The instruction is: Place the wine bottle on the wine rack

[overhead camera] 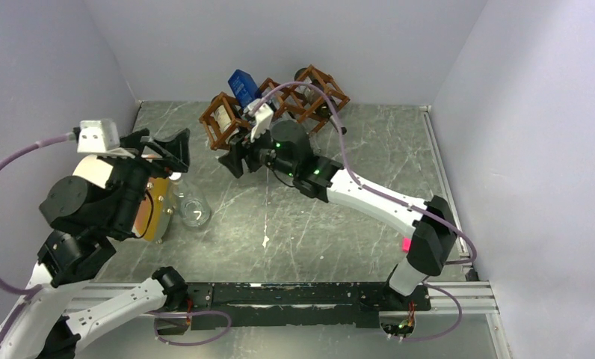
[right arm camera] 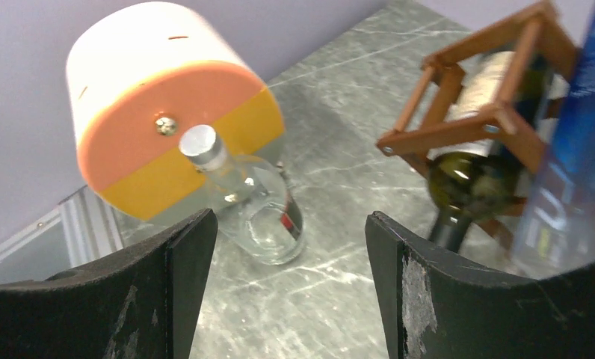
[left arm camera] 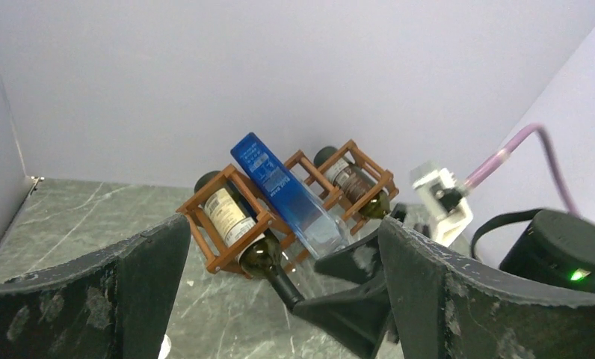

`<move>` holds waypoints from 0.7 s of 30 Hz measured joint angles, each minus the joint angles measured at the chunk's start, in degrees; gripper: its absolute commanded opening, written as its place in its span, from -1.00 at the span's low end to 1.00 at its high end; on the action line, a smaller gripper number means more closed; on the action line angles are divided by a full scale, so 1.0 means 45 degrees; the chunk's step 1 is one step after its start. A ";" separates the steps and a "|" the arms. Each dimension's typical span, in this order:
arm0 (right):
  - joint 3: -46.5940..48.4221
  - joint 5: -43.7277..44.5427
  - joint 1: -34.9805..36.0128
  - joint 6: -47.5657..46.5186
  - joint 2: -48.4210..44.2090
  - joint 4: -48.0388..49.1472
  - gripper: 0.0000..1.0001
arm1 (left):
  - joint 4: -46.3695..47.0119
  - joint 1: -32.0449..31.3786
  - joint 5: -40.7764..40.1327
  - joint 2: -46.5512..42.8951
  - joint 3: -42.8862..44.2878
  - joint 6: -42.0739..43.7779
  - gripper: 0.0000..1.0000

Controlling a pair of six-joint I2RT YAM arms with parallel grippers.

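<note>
The reddish-brown wine rack (overhead camera: 279, 108) stands at the back of the table. A green wine bottle with a cream label (left arm camera: 231, 217) lies in its left cell, neck pointing out toward the front. A blue bottle (left arm camera: 287, 194) rests on top, and another dark bottle (left arm camera: 354, 183) lies in a right cell. My right gripper (overhead camera: 235, 155) is open and empty just in front of the rack; the green bottle's neck (right arm camera: 448, 228) lies outside its right finger. A clear glass bottle (overhead camera: 193, 209) stands on the table. My left gripper (overhead camera: 160, 146) is open and empty, raised at the left.
An orange-and-yellow barrel-shaped object (right arm camera: 167, 127) sits right behind the clear bottle (right arm camera: 257, 209). Grey walls close the table at the left, back and right. A metal rail (overhead camera: 279, 292) runs along the near edge.
</note>
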 measured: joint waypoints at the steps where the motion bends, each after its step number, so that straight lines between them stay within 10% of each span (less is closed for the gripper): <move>1: 0.0063 -0.0024 0.0155 -0.0010 0.0141 0.0102 0.53 | 0.0073 0.0000 -0.0024 -0.0151 0.0000 0.0000 0.98; 21: 0.5362 -0.0078 0.2477 -0.0996 0.6377 0.0413 0.47 | -0.0155 0.0000 -0.0311 -0.0461 0.0015 0.0185 0.98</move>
